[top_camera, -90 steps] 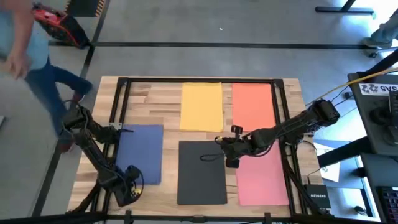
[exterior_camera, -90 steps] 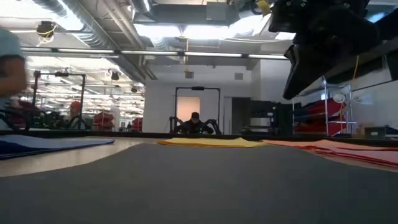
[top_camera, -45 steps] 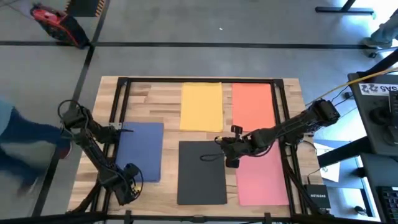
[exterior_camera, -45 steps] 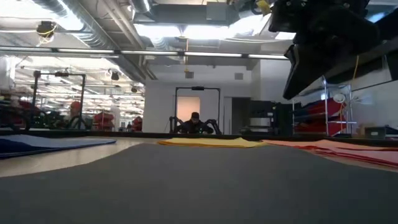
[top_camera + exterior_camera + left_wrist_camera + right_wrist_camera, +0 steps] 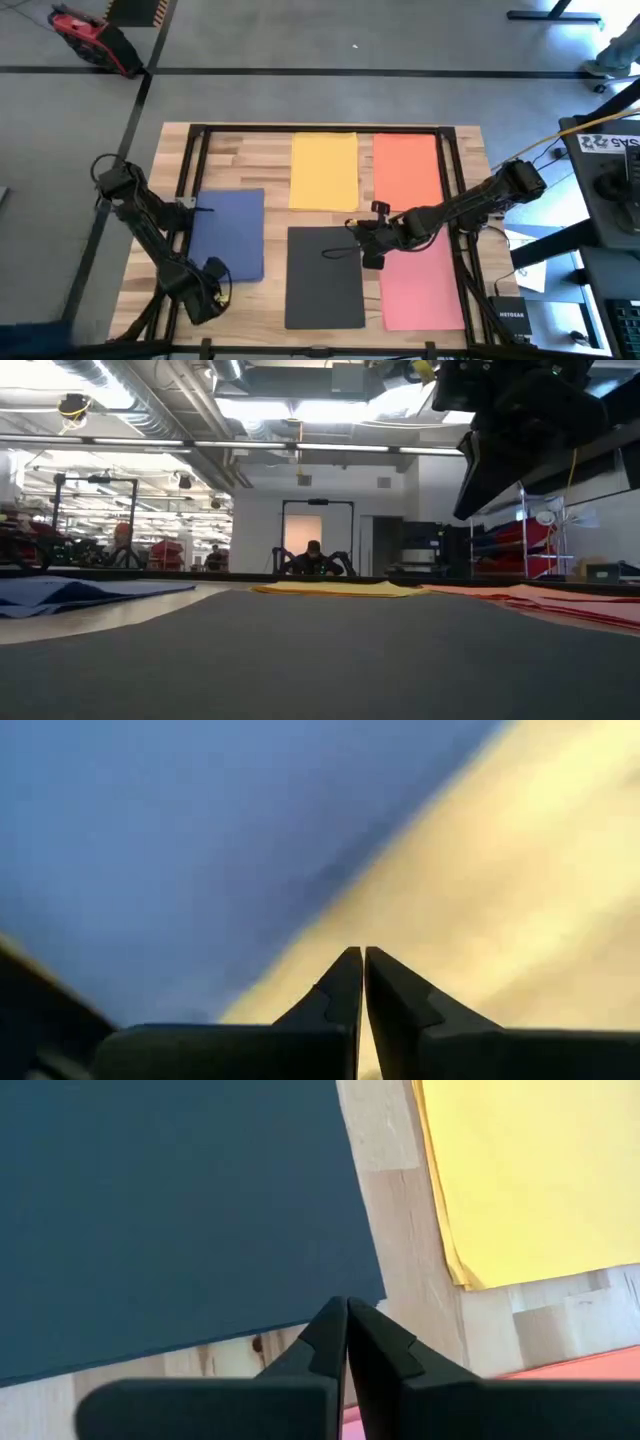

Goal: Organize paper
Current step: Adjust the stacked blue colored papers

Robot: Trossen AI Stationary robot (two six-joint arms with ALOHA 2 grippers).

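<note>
Five sheets of paper are lying flat on the wooden table [image 5: 250, 160]. The yellow sheet [image 5: 324, 171] and the orange sheet [image 5: 407, 172] are sitting side by side at the far edge, the dark grey sheet [image 5: 325, 277] is lying in the middle near the front, the pink sheet [image 5: 423, 288] is just beside it on the right, and the blue sheet [image 5: 228, 234] is on the left. The left gripper [image 5: 362, 982] is hanging low at the front corner of the blue sheet, with its fingers pressed together and holding nothing. The right gripper [image 5: 345, 1330] is hovering over the far right corner of the dark grey sheet, its fingers also closed together on nothing.
</note>
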